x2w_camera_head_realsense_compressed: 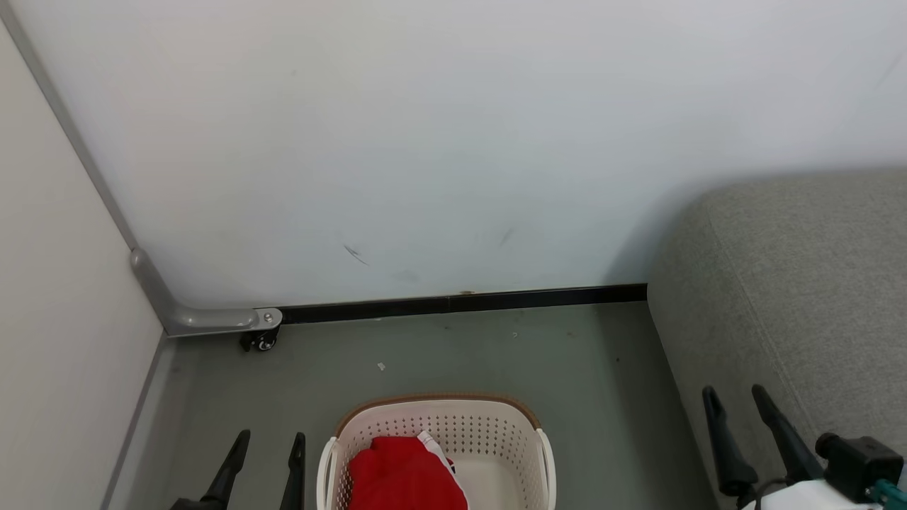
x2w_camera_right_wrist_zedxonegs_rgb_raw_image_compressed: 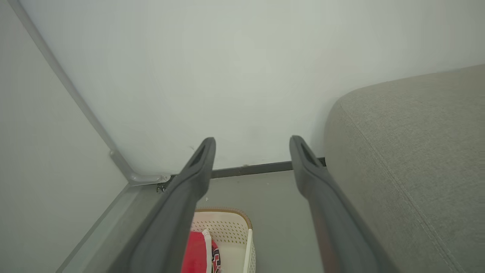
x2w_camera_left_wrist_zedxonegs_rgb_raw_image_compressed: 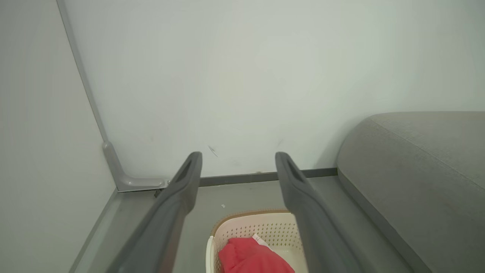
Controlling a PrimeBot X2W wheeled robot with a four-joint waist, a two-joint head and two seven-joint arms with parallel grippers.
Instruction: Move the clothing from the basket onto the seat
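The cream perforated basket [x2w_camera_head_realsense_compressed: 496, 432] with a brown rim stands on the grey floor at the bottom middle of the head view. Red clothing [x2w_camera_head_realsense_compressed: 400, 474] with a white band lies inside it, toward its left side. The grey fabric seat [x2w_camera_head_realsense_compressed: 801, 297] fills the right side. My left gripper [x2w_camera_head_realsense_compressed: 273, 440] is open just left of the basket, and my right gripper [x2w_camera_head_realsense_compressed: 737, 393] is open in front of the seat's edge. The left wrist view looks down on the basket [x2w_camera_left_wrist_zedxonegs_rgb_raw_image_compressed: 273, 227] and clothing [x2w_camera_left_wrist_zedxonegs_rgb_raw_image_compressed: 250, 258] between open fingers. In the right wrist view the basket [x2w_camera_right_wrist_zedxonegs_rgb_raw_image_compressed: 231, 231], the clothing [x2w_camera_right_wrist_zedxonegs_rgb_raw_image_compressed: 195, 254] and the seat [x2w_camera_right_wrist_zedxonegs_rgb_raw_image_compressed: 416, 151] appear.
A white wall stands behind, with a dark skirting strip [x2w_camera_head_realsense_compressed: 460, 303]. A pale panel on the left ends in a grey bracket with a small caster wheel [x2w_camera_head_realsense_compressed: 261, 341]. Grey floor [x2w_camera_head_realsense_compressed: 496, 354] lies between basket, wall and seat.
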